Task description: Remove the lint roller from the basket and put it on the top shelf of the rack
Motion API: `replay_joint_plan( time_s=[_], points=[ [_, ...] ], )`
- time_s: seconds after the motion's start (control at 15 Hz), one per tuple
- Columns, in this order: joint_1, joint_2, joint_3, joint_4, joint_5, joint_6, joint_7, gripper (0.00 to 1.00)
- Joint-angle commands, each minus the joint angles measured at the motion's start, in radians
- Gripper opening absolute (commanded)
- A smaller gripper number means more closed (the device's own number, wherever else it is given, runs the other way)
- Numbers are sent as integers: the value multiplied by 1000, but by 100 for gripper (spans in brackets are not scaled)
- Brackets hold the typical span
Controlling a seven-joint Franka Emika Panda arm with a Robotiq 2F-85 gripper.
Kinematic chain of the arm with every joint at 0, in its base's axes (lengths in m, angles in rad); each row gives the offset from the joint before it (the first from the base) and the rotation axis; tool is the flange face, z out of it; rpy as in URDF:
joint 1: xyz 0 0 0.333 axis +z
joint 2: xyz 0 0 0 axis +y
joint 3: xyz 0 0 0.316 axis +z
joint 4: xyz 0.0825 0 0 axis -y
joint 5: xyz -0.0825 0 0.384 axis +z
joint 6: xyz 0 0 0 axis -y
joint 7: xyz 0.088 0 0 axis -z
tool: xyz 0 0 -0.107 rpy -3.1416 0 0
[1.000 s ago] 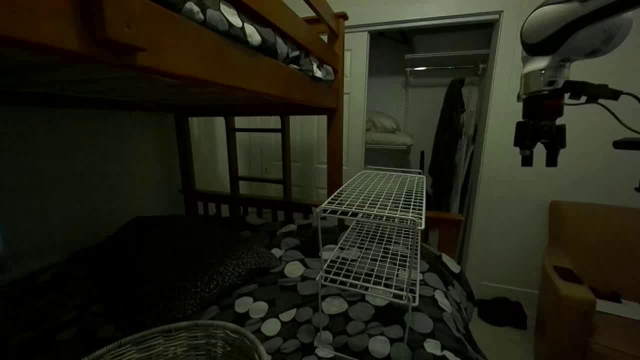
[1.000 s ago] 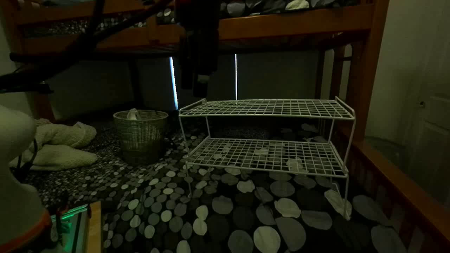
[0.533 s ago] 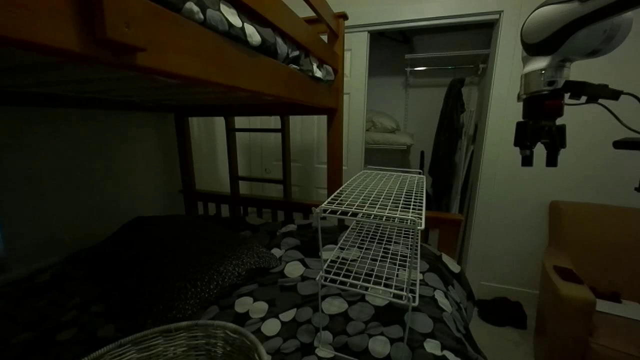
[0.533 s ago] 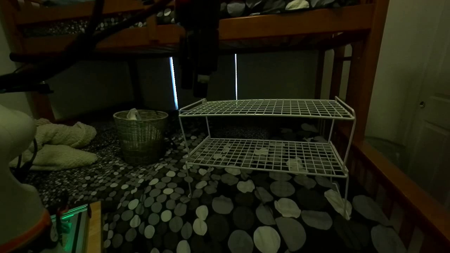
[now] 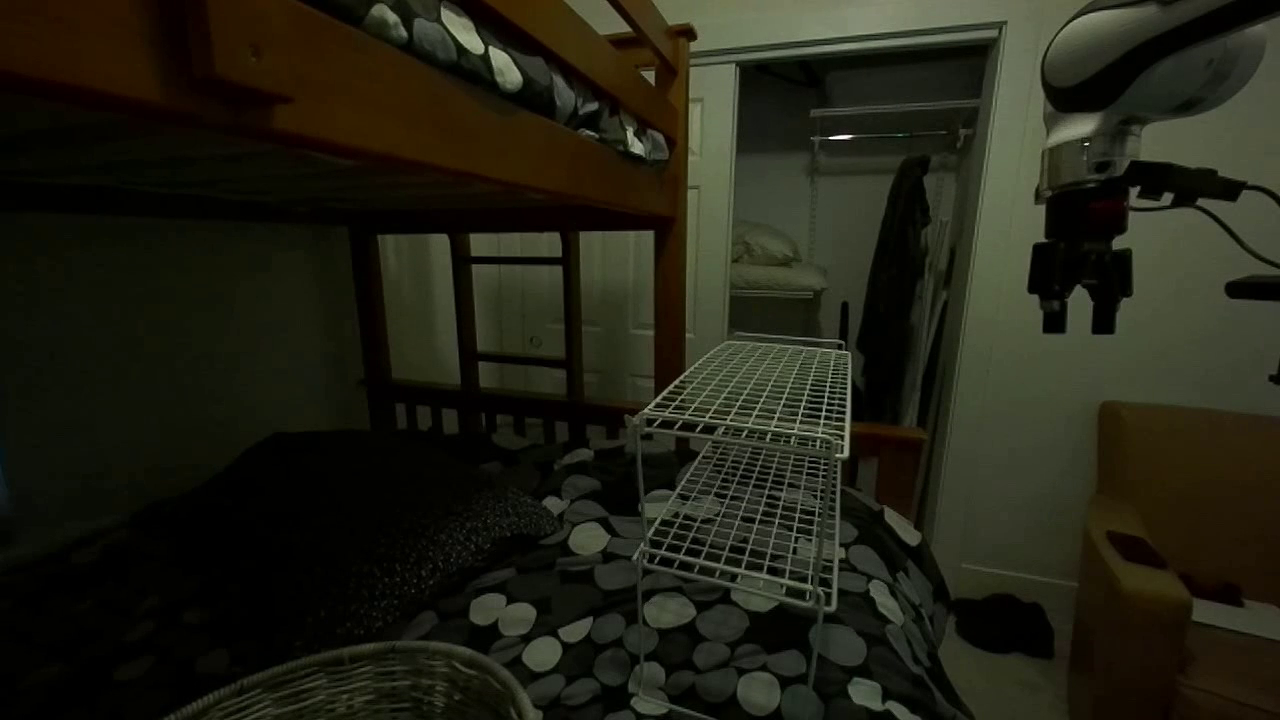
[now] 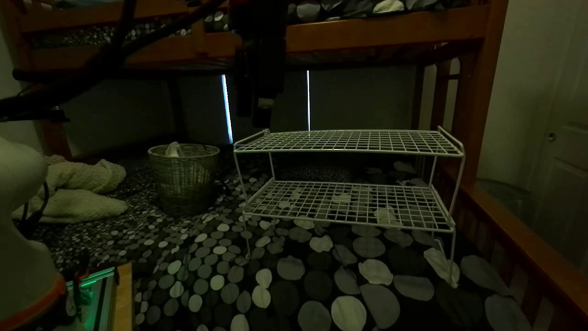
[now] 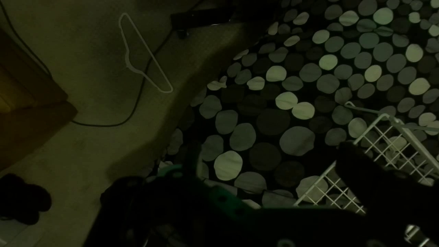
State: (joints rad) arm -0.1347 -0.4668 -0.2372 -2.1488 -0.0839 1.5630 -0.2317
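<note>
One end effector (image 5: 1079, 318), jaws apart.

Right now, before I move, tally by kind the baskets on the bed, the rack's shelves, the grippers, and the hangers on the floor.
Basket: 1
Shelves: 2, the top shelf and the lower shelf
Gripper: 1
Hanger: 1
Total: 5
</note>
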Motion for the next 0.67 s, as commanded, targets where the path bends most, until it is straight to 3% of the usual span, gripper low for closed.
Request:
replay_joint_plan(
  time_s=[0.0,0.4,0.6],
  points=[
    [-5,2,4,2,2,-1,-2,100],
    [-5,2,3,2,2,-1,-2,100],
    [89,6,74,-14,84,61,-62,100]
  ],
)
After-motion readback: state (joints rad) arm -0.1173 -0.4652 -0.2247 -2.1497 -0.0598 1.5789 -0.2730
